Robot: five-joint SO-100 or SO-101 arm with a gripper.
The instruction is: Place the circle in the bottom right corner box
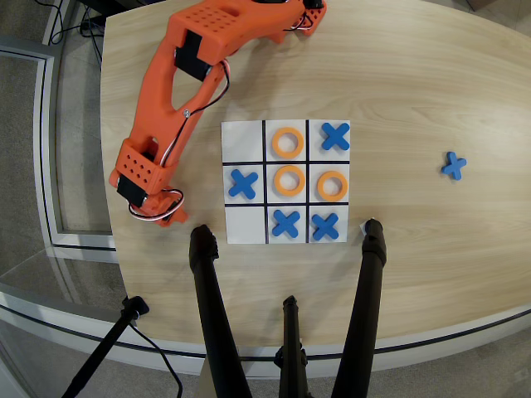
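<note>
The orange plastic arm's hand (162, 211) is hanging low over the pale wooden tabletop (415, 75), left of the white grid board (286, 182); I cannot tell whether it is gripping anything. Three flat orange rings (288, 180) are sitting on the board. The blank lower-left corner cell (245, 222) is lying nearest, apparently waiting to be filled.

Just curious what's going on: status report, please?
Gripper off the grid, left in overhead view, jaws unclear. Three circles on grid. Top-left corner box blank. Black stand leg in the way.
</note>
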